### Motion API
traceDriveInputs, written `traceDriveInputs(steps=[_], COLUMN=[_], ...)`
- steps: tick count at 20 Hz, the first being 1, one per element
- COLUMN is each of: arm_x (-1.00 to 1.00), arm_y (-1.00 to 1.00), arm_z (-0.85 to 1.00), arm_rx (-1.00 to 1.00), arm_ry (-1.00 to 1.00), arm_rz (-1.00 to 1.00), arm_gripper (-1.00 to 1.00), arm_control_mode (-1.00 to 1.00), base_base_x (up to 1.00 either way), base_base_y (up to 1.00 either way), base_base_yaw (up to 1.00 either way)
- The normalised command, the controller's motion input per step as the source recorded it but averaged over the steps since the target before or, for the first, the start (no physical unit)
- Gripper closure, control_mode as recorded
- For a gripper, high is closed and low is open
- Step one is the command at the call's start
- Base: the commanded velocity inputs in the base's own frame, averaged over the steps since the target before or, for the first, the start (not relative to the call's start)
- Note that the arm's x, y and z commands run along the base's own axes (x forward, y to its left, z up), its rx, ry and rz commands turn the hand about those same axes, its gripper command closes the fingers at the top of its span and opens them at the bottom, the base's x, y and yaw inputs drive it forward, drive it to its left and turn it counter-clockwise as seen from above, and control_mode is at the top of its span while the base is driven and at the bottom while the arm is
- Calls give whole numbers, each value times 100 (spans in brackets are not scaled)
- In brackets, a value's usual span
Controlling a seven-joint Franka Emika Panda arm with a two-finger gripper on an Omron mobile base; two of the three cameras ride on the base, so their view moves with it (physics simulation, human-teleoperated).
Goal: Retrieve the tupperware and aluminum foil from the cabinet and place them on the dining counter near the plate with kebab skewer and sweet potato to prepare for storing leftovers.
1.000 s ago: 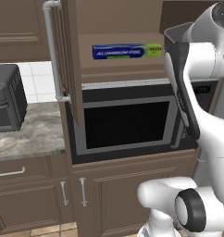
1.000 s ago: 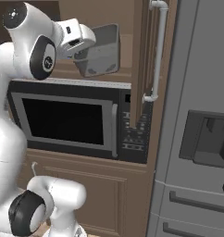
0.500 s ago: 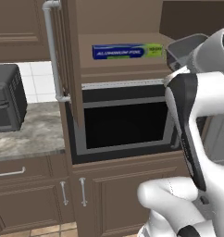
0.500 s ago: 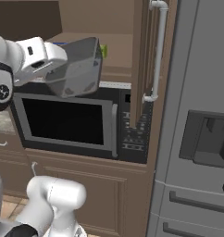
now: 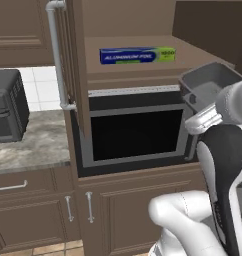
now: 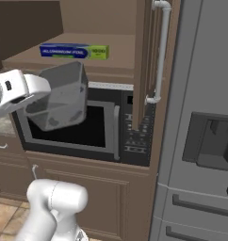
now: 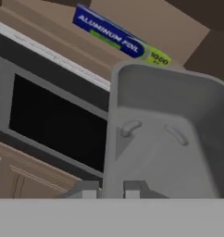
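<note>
The gripper (image 7: 111,189) is closed on the rim of the tupperware (image 6: 59,101). The grey tub is tipped up in the air at the middle left of the right base view, in front of the black microwave (image 6: 94,129). The aluminum foil (image 5: 137,55) lies on the shelf of the open cabinet (image 5: 143,70), at the top middle of the left base view

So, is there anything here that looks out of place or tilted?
Yes. The tupperware hangs tilted in the gripper, out in front of the microwave, not on any surface. The aluminum foil lies flat on the open cabinet shelf, nothing odd there.
</note>
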Motion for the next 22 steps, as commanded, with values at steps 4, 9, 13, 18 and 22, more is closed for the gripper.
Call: traceDriveInputs(steps=[4,9,13,18,22], arm_x=[-24,0,0,0,0], arm_y=[4,0,0,0,0], arm_z=[-11,0,0,0,0], arm_rx=[0,0,0,0,0], arm_ry=[2,0,0,0,0], arm_rz=[9,0,0,0,0], arm_gripper=[100,100,100,100,100], arm_control_mode=[100,100,100,100,100], base_base_x=[-21,-50,-84,-100,-88], base_base_y=[9,30,22,18,21], base_base_yaw=[11,37,57,63,70])
